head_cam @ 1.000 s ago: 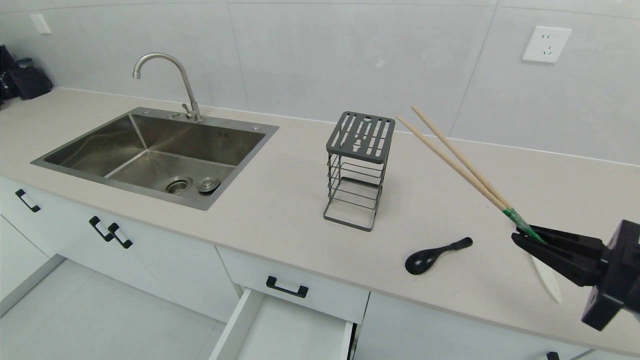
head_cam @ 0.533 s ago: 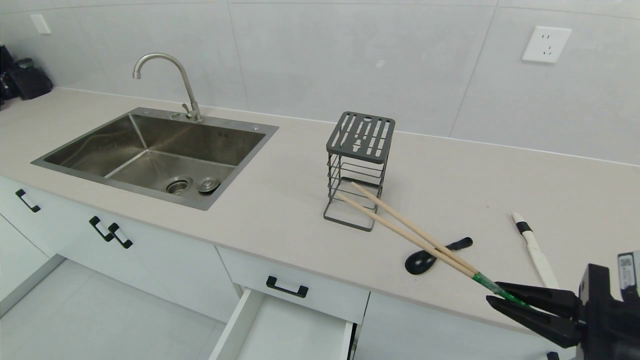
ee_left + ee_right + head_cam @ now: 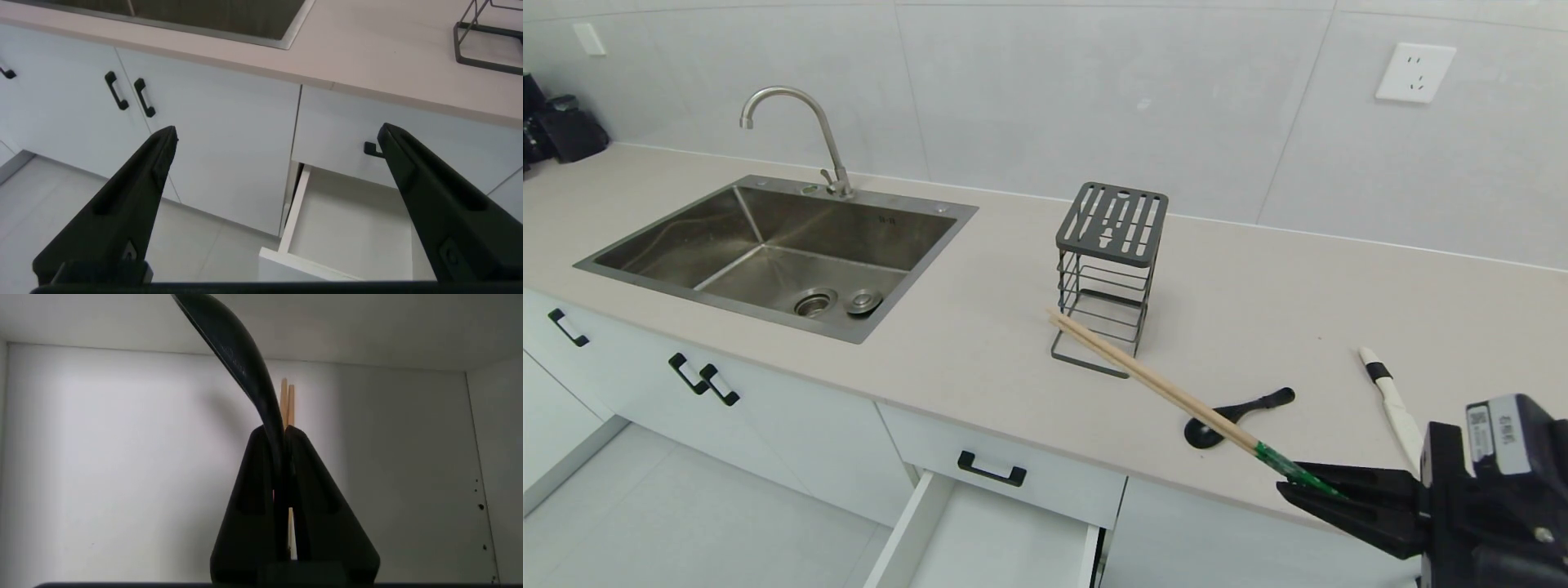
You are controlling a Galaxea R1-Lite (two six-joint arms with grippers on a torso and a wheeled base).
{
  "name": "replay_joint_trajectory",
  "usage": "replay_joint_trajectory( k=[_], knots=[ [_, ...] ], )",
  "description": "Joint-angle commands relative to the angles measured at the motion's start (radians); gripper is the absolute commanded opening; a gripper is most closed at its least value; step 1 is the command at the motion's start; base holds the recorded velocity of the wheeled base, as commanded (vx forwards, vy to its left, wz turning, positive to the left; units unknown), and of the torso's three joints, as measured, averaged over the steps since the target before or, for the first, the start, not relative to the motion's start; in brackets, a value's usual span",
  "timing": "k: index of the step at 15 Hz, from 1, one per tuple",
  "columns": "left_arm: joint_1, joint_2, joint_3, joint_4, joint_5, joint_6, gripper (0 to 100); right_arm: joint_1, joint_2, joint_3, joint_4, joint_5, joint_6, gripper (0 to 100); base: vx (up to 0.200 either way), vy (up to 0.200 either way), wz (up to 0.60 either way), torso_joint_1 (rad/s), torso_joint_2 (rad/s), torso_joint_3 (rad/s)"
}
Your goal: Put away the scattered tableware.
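Observation:
My right gripper [image 3: 1292, 488] hangs just off the counter's front edge at the right, shut on the green-tipped ends of a pair of wooden chopsticks [image 3: 1160, 382]. The sticks slant up and left, and their free ends reach the foot of the dark wire rack [image 3: 1107, 278]. In the right wrist view a black spoon sticks out from between the closed fingers [image 3: 260, 482]. A black spoon [image 3: 1232, 418] lies on the counter under the sticks. A white utensil with a black band [image 3: 1393, 404] lies farther right. My left gripper [image 3: 278, 135] is open and holds nothing, in front of the lower cabinets.
A white drawer [image 3: 988, 543] stands pulled out below the counter, also seen as the drawer [image 3: 351, 233] in the left wrist view. A steel sink [image 3: 768, 253] with a tap takes up the counter's left. Cabinet handles [image 3: 129, 90] jut from the doors.
My right gripper has dropped and come forward off the counter's edge. The chopsticks swung from pointing up at the wall to pointing left at the rack's foot. The white utensil stayed where it was.

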Motion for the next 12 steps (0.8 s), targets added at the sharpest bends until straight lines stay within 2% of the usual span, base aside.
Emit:
replay_joint_trajectory(
  k=[1, 6, 9, 10, 12],
  knots=[
    [0.000, 0.000, 0.000, 0.000, 0.000, -0.001, 100, 0.029, 0.080, -0.018, -0.002, 0.002, 0.002, 0, 0.000, 0.000, 0.00, 0.000, 0.00, 0.000],
    [0.000, 0.000, 0.000, 0.000, 0.000, -0.001, 100, 0.101, 0.243, -0.061, -0.008, -0.001, 0.006, 0, 0.000, 0.000, 0.00, 0.000, 0.00, 0.000],
    [0.000, 0.000, 0.000, 0.000, 0.000, -0.001, 100, 0.205, 0.324, -0.095, -0.010, -0.015, 0.019, 0, 0.000, 0.000, 0.00, 0.000, 0.00, 0.000],
    [0.000, 0.000, 0.000, -0.001, 0.000, -0.001, 100, 0.239, 0.352, -0.098, -0.025, -0.035, 0.045, 0, 0.000, 0.000, 0.00, 0.000, 0.00, 0.000],
    [-0.001, 0.000, 0.000, -0.001, 0.000, -0.001, 100, 0.251, 0.389, -0.112, -0.051, -0.069, 0.063, 0, 0.000, 0.000, 0.00, 0.000, 0.00, 0.000]
  ],
)
